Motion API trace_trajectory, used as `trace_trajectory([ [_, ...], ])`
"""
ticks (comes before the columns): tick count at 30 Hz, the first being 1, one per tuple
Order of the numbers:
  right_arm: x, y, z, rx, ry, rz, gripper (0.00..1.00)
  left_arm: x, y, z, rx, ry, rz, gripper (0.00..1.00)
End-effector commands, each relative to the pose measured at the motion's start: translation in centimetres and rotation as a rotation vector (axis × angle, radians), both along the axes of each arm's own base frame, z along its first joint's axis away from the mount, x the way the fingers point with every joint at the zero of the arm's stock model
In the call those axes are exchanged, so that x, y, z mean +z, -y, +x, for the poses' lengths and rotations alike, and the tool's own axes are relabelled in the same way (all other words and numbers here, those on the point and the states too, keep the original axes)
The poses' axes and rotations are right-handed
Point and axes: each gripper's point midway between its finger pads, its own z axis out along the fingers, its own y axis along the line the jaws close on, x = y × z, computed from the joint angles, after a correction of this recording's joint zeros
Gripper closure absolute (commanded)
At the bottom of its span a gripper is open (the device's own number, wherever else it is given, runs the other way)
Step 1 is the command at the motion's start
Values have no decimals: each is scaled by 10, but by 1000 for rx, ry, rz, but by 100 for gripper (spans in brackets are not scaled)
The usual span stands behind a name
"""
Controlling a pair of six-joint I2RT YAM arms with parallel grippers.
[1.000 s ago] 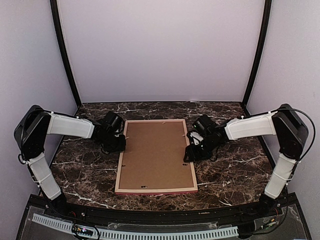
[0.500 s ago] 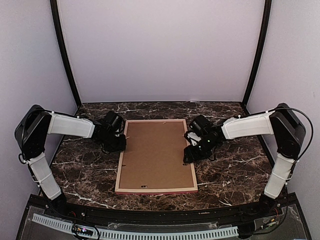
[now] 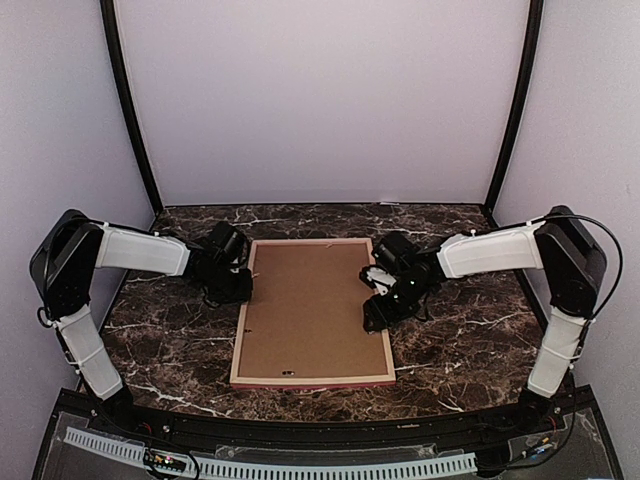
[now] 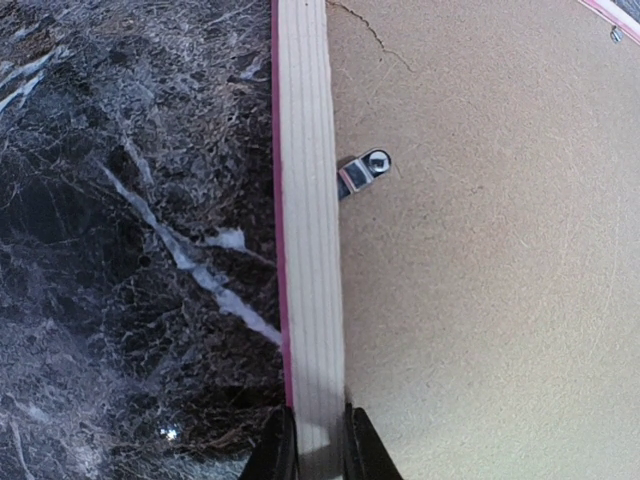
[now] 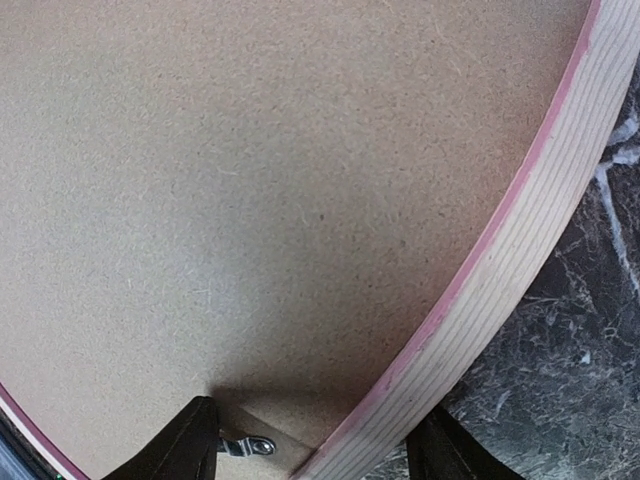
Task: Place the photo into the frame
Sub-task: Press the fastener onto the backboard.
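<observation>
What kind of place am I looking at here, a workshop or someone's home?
Most likely a robot test booth, not a home. Plain pale walls close in three sides. A left arm and a right arm stand at the near edge of a marble-patterned table, where a face-down picture frame lies.
</observation>
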Motion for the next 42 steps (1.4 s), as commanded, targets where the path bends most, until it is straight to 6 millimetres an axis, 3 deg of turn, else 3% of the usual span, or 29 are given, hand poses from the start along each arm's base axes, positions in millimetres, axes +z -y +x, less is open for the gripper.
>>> trace_trajectory([
  [1,-11,9,-18,51,-63,-63,36,-18,-2,-12,-23,-65,29,98],
  [17,-8,18,-27,101,-108,-41,40,-18,-3,-14,-21,-68,30,98],
  [24,-10,25,-28,104,-130,-31,50,-17,-3,-14,-21,-68,29,98],
  [42,-12,31,-19,120,-129,-14,63,-16,-3,-14,-24,-67,30,98],
])
